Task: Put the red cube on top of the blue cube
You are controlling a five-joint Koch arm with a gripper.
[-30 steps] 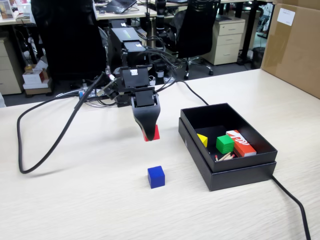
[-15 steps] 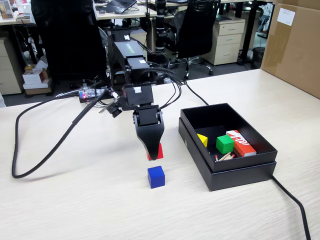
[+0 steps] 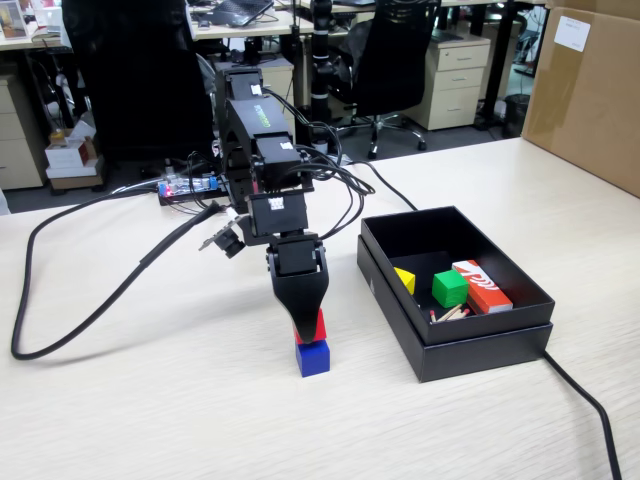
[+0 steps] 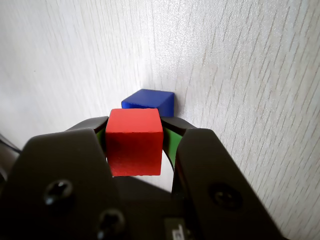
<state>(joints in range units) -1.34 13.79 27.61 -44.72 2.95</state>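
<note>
I am standing on a pale wood-grain table (image 3: 120, 400), where an open black cardboard box (image 3: 480, 345) is holding a green cube (image 3: 449, 288), a yellow block (image 3: 405, 280) and a red-orange printed box (image 3: 482, 286). My black gripper (image 3: 311, 322) is pointing straight down, its fingers (image 4: 192, 165) parted just one cube wide and pinching the small matte red cube (image 4: 134, 142) by both sides. It is sitting directly above the small matte blue cube (image 3: 313, 357), not yet touching its top
</note>
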